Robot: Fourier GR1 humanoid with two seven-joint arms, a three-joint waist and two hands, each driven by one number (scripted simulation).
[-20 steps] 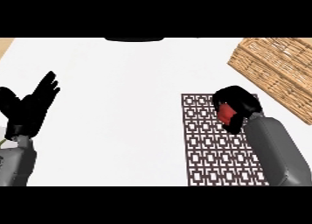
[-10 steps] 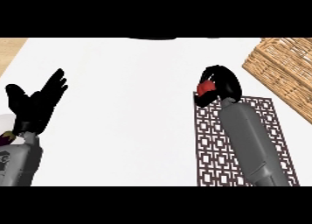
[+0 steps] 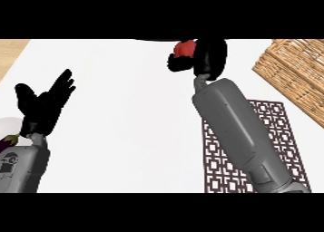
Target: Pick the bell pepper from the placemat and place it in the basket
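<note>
The basket (image 3: pixel 299 72) lies to the right of the right hand (image 3: pixel 210 54), well apart from it across bare white counter (image 3: pixel 124 90), and the coming move turns on closing that gap. The right hand is curled round the red bell pepper (image 3: pixel 185 47), which shows on the side of the hand turned away from the basket; only part of it is visible, so its long axis cannot be told. The pepper is off the placemat (image 3: pixel 288 145), which lies just below the basket's near corner. The right hand is much nearer the basket; the left hand (image 3: pixel 47 102), far to the basket's left, rests open, fingers up
</note>
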